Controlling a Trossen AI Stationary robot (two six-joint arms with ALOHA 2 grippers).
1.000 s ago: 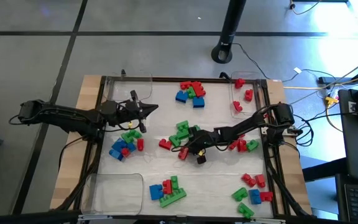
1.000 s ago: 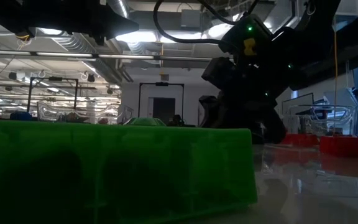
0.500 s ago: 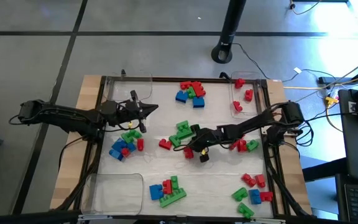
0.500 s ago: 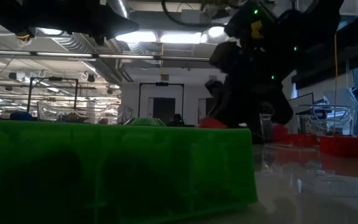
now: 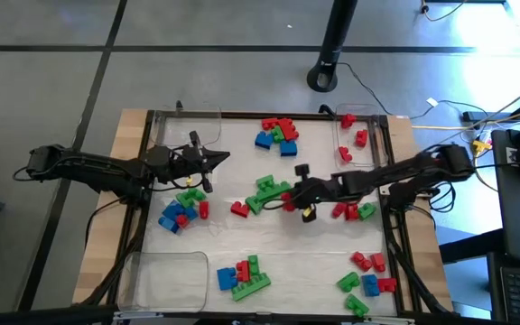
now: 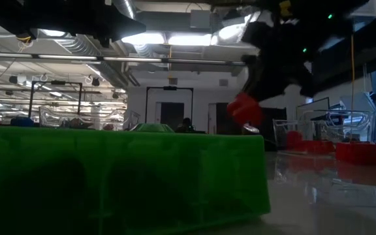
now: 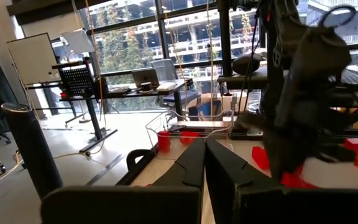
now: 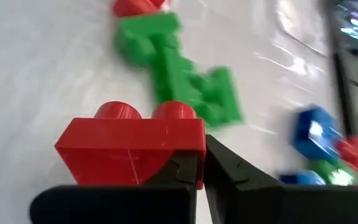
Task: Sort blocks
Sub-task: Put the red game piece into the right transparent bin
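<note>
Red, green and blue blocks lie in loose piles on the white table. My right gripper (image 5: pixel 291 199) hangs above the table's middle, shut on a red two-stud block (image 8: pixel 129 149), which also shows off the table in the low view (image 6: pixel 245 109). Below it lie joined green blocks (image 8: pixel 179 74) (image 5: pixel 264 191) and a single red block (image 5: pixel 239 209). My left gripper (image 5: pixel 224 157) (image 7: pixel 204 149) waits shut and level over the table's left side, holding nothing. My right gripper pinches the red block by one end (image 8: pixel 194 155) between its two fingers, at their tips. The fingers slant down from the table's right side. The block is lifted clear of the table, studs up, and sticks out sideways from the fingers.
Clear trays stand at the far left (image 5: pixel 188 135), near left (image 5: pixel 165 275) and far right (image 5: pixel 355 135), the last with red blocks in it. Block piles lie at the far middle (image 5: pixel 278 134), left (image 5: pixel 183 206), near middle (image 5: pixel 245 275), near right (image 5: pixel 366 275) and right (image 5: pixel 355 212).
My right gripper has risen from the table's middle and drawn back toward the right and far edges, tipping less steeply. The red block has come up with it, from the table surface to hanging clear.
</note>
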